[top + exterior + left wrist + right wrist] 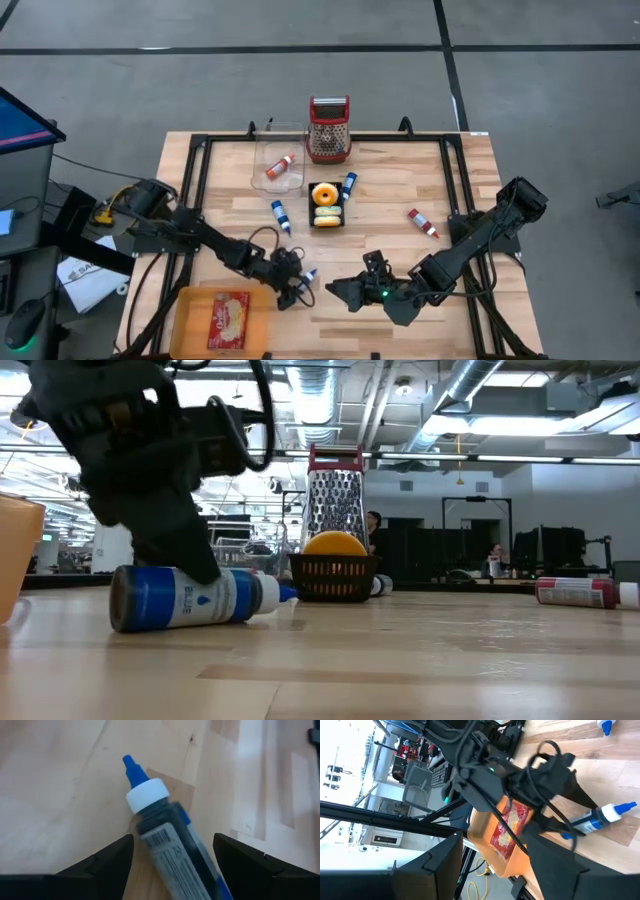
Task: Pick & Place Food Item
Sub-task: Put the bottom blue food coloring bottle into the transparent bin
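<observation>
You have the left gripper (296, 283) low over the near left part of the table (400, 210), its jaws spread wide on either side of a blue bottle (172, 845) lying on its side, white cap and blue nozzle pointing away from the fingers (107, 857). Before you close, I would judge it best to settle a little lower and keep the body centred between the fingers, since a round bottle on its side can roll out of a skewed pinch. To the right, your right gripper (345, 293) waits above the near edge with its jaws apart, holding nothing. As for containers, from the left: the orange tray (190, 318) at the near left corner holds a red and yellow packet (228, 318); the clear box (262, 160) at the far side holds a red bottle (280, 166); the small black basket (311, 186) in the middle holds what look like a doughnut (325, 194), a pale green one and another yellow item I cannot identify.
</observation>
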